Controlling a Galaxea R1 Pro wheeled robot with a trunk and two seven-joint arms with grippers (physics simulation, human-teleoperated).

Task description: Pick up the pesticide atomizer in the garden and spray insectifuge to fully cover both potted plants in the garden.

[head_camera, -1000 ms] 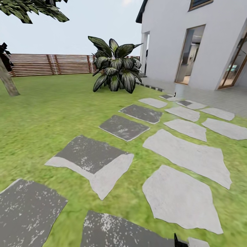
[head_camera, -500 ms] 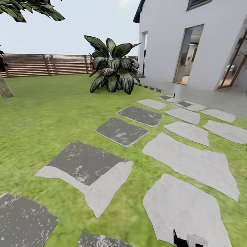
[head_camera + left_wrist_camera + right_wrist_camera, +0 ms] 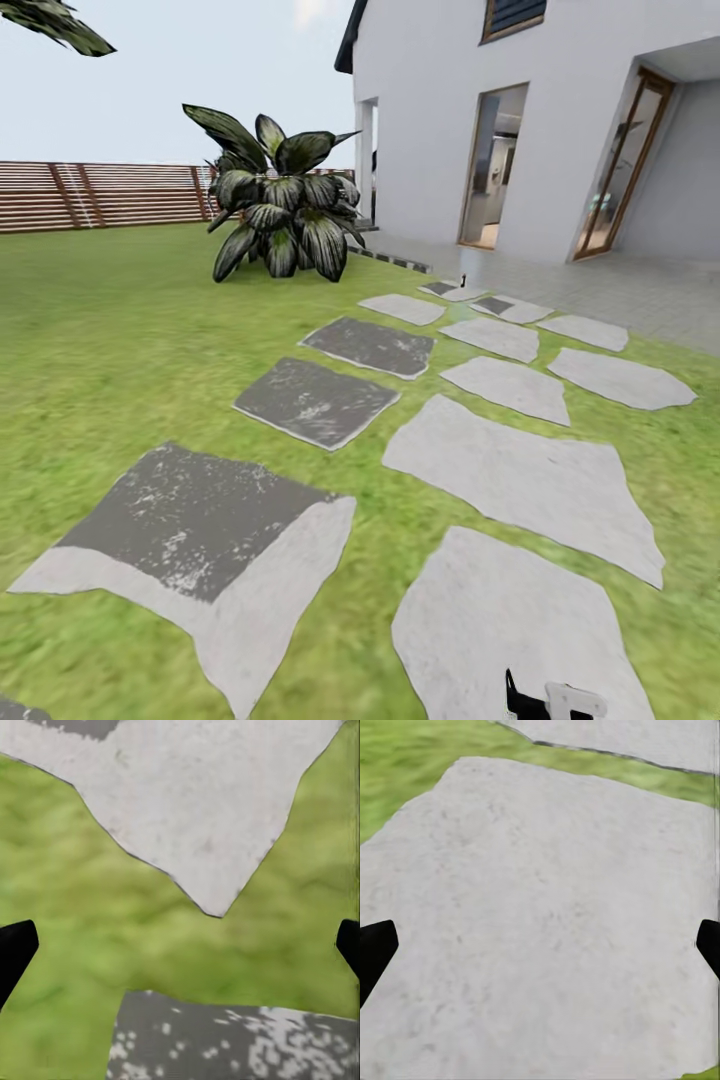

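A green lawn point(image 3: 120, 330) crossed by grey stepping stones point(image 3: 520, 475) runs up to a white house point(image 3: 560, 120). At the near edge of the head view, the right gripper point(image 3: 548, 703) is mostly cut off; over a pale stone its fingers point(image 3: 375, 952) are spread wide. The left gripper point(image 3: 180, 945) is likewise spread above grass. On a far stone by the paving stands a tiny dark bottle point(image 3: 463, 281), too small to make out. Beyond, a big striped leafy plant point(image 3: 280, 205) and a slatted wooden fence point(image 3: 100, 195).

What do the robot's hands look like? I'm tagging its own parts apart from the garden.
In each wrist view, the left hand and right hand show as two plain black pointed fingertips. In the head view, a black and white part pokes in.
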